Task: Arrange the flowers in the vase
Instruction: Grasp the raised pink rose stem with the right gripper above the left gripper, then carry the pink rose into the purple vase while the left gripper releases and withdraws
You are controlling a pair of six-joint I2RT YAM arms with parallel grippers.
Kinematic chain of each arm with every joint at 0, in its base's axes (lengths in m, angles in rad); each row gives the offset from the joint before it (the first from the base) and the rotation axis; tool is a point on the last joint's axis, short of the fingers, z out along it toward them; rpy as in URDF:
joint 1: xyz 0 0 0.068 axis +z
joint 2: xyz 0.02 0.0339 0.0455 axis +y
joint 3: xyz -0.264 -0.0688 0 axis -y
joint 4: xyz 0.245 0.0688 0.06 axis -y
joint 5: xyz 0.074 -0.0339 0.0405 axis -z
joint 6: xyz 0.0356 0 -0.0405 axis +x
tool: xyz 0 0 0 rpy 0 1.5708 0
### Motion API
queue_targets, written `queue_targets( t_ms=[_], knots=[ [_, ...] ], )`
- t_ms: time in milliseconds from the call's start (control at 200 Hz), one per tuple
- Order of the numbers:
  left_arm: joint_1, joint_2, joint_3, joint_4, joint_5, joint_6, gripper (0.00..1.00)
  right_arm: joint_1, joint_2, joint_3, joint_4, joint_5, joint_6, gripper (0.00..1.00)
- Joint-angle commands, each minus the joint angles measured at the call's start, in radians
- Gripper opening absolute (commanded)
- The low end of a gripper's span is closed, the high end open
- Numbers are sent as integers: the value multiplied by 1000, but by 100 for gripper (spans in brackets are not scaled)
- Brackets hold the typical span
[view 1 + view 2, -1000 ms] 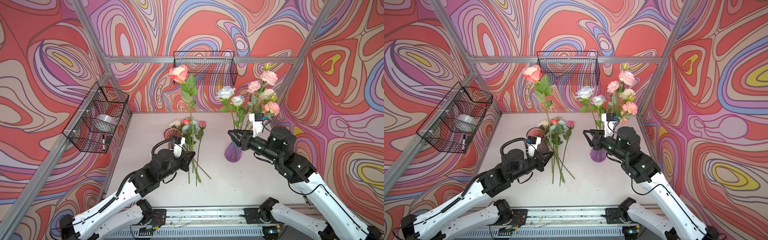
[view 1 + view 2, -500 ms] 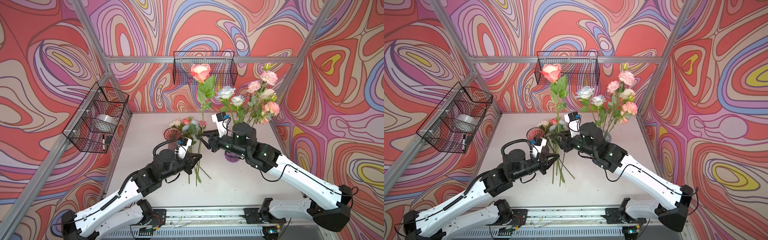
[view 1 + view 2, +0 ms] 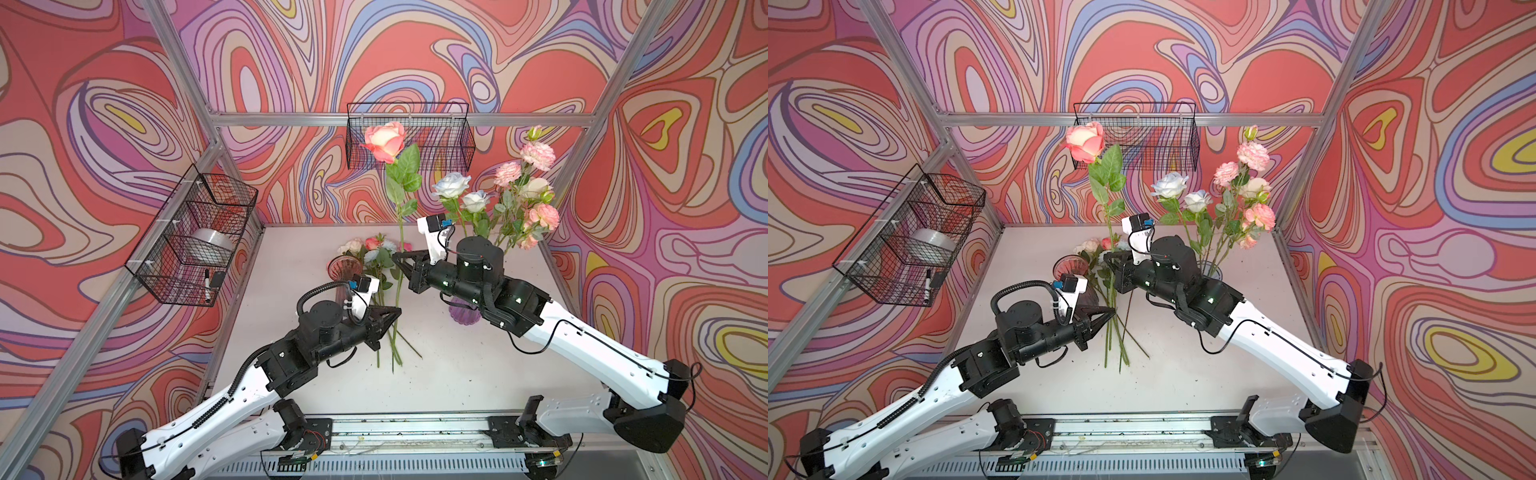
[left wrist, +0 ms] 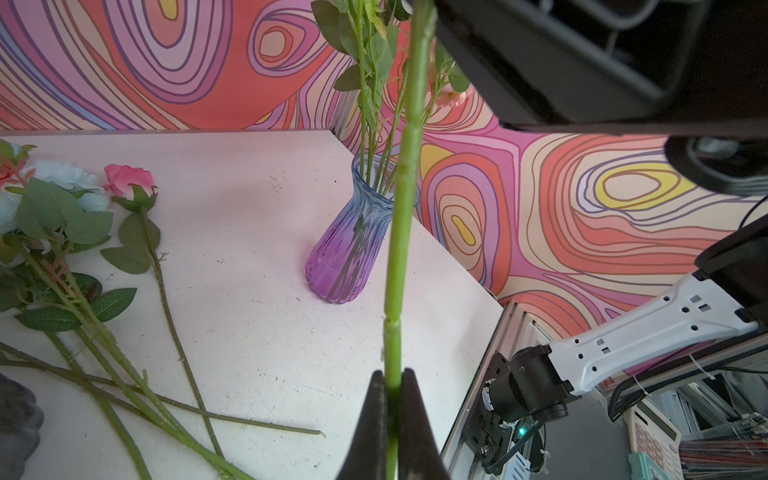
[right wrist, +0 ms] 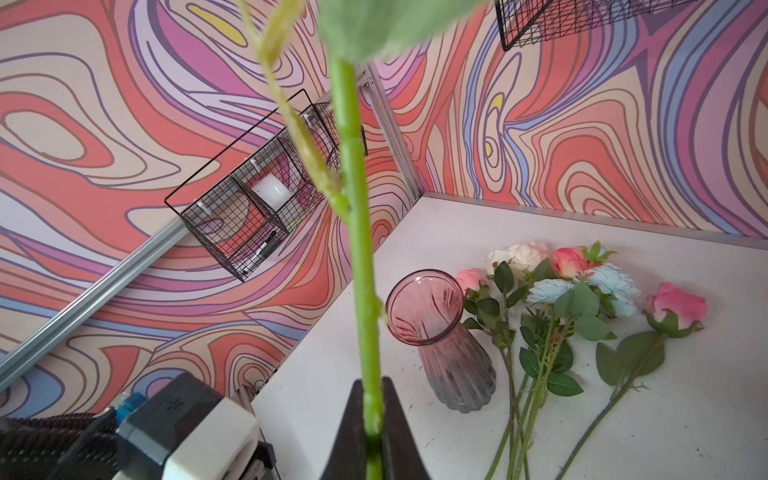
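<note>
One purple-and-blue ribbed glass vase and one pink-and-grey ribbed glass vase make two vases. One tall coral rose is up in the air. The purple-and-blue vase has two pale blue roses and about five pink and cream flowers in it. Six flower heads lie on the white desk. There are two black wire baskets and two white-and-black robot arms.

The side basket holds a tape roll and a black marker; the back basket hangs from the rail.
</note>
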Motion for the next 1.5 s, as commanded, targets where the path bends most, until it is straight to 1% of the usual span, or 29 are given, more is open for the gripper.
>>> queue_targets(
  t_ms=[0, 35, 55, 75, 105, 170, 325, 340, 456, 511, 686, 736, 771, 811, 931, 1037, 1077, 1152, 1267, 1492],
  knots=[
    [-1, -20, 6, -30, -46, 10, 39, 0, 3, 43, 13, 13, -9, 0],
    [-1, -24, 6, -42, -60, 9, 57, 1, 0, 47, 10, 25, -15, 0],
    [-2, -28, 6, -51, -71, 8, 63, 0, -3, 49, 6, 35, -19, 0],
    [-2, -32, 8, -61, -84, 8, 68, 0, -3, 52, 1, 53, -25, 0],
    [-2, -41, 9, -77, -102, 8, 71, 0, -7, 58, -10, 76, -34, 0],
    [-2, -67, 14, -118, -138, 21, 75, 1, -18, 74, -40, 143, -65, 0],
    [-1, -164, -3, -183, -226, 35, 78, 0, -79, 105, -96, 377, -170, 0],
    [-3, -173, -6, -210, -230, 35, 78, 1, -88, 106, -96, 403, -182, 0],
    [-1, -236, -30, -241, -267, 32, 79, 0, -142, 117, -93, 601, -301, 0],
    [-2, -257, -40, -247, -280, 30, 80, 1, -168, 105, -61, 683, -365, 0],
    [-2, -265, -52, -243, -292, 23, 80, -8, -227, 27, 136, 873, -592, 0],
    [-2, -256, -51, -238, -291, 22, 80, -28, -221, 25, 164, 915, -631, 0],
    [-1, -249, -49, -233, -287, 21, 80, -53, -209, 34, 163, 946, -631, 0],
    [-1, -241, -49, -227, -285, 18, 80, -100, -202, 39, 144, 939, -603, 0],
    [-2, -219, -45, -211, -266, 11, 80, -262, -193, 45, 52, 810, -461, 0],
    [-3, -207, -43, -211, -262, 2, 80, -328, -170, 33, 20, 755, -397, 0],
    [-1, -206, -43, -211, -262, -1, 80, -334, -163, 29, 8, 738, -376, 0],
    [-2, -206, -44, -218, -262, -4, 80, -336, -153, 13, 5, 741, -351, 0],
    [-2, -212, -51, -221, -268, -10, 80, -344, -154, -43, 23, 723, -326, 0],
    [-1, -204, -57, -216, -269, -12, 80, -344, -171, -153, -4, 693, -249, 0]
  ],
)
